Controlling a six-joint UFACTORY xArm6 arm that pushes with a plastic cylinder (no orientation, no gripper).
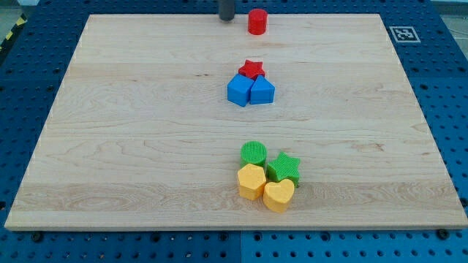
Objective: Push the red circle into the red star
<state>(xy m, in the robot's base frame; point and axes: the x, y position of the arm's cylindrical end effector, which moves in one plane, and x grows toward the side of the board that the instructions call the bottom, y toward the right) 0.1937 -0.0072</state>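
At the view's top edge, my tip (pixel 227 18), the lower end of the straight dark rod that serves as end effector, rests on the pale wooden tabletop (pixel 131 131), just to the view's left of the small red circle block (pixel 257 21) and apart from it by a narrow gap. It is a bare rod that grasps nothing, and it touches no block. The red circle stands near the far edge of the board, while the red star block (pixel 251 69) lies well below it in the view, almost straight down and a shade to the left, wedged against the tops of a blue cube-like block (pixel 238 91) and a blue house-shaped block (pixel 262 91). I judge the step in hand to be the approach: the push itself has not begun. From where the rod sits, a straight shove would send the circle toward the view's right, not toward the star, so the next move calls for getting round to the circle's top side (there is little board left up there) and then driving it down the view, steering slightly left. Near the view's bottom a green circle block (pixel 254 153), a green star block (pixel 284 167), a yellow hexagon-like block (pixel 251 181) and a yellow heart block (pixel 278 195) sit clustered, well clear of the path.
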